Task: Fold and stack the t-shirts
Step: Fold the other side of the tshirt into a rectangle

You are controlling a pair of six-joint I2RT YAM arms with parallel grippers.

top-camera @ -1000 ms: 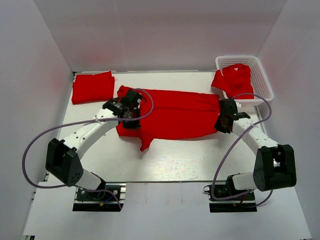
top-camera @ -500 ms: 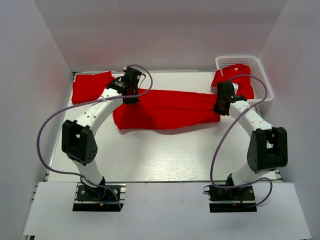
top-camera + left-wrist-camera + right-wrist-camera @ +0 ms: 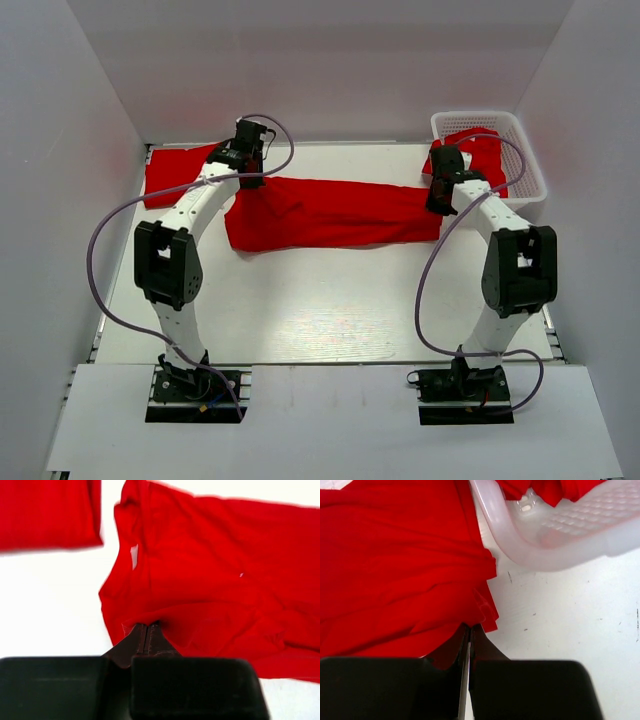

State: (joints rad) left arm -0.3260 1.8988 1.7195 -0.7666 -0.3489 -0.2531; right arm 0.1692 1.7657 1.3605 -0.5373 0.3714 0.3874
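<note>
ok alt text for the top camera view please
Over a white table, the left hand and right hand each pinch one end of a red t-shirt folded into a long band. A folded red shirt lies back left; a white basket back right holds another shirt.

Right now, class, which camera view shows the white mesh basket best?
The top external view: it shows nearly the whole basket in the far right corner, a red shirt inside. The right wrist view catches only a blurred stretch of its rim; the left wrist view shows none of it.
</note>
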